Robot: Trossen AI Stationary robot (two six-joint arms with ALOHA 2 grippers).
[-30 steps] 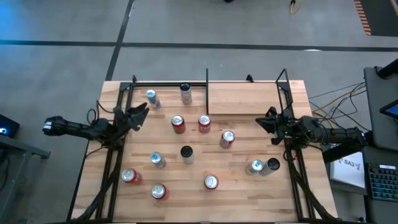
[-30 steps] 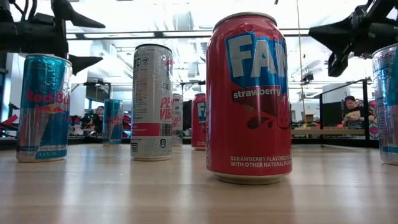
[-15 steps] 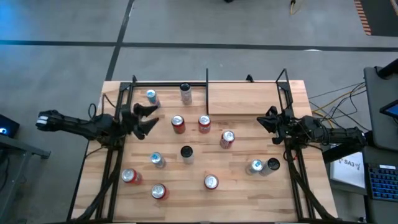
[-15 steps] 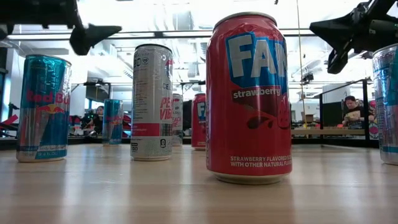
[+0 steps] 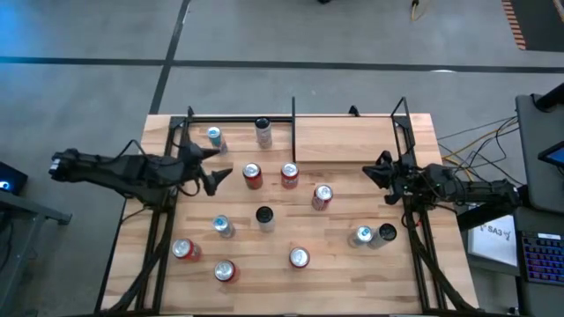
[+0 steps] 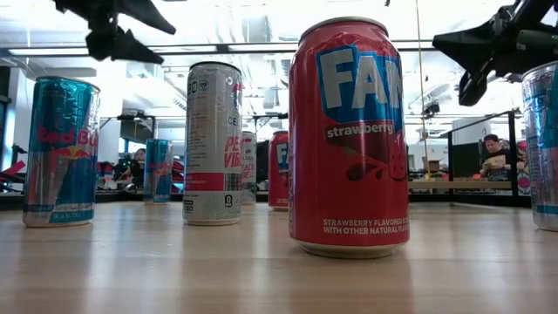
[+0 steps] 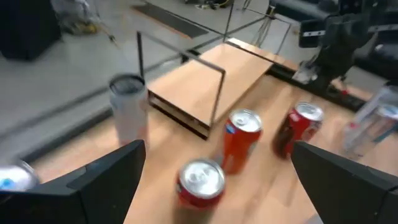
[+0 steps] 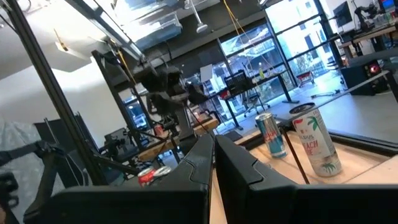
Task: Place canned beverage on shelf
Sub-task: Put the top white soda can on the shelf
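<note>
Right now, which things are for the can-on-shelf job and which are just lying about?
For the job: shelf; drink cans, such as the red can nearest the open left pincer.
Just about: laptop; floor cables; right pincer, shut, waiting at the table's right side.

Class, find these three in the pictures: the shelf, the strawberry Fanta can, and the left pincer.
shelf (image 5: pixel 345 139), high view, bare middle of its wooden board
strawberry Fanta can (image 6: pixel 349 139), low view, front label
left pincer (image 5: pixel 210 165), high view, gap between its open fingertips
</note>
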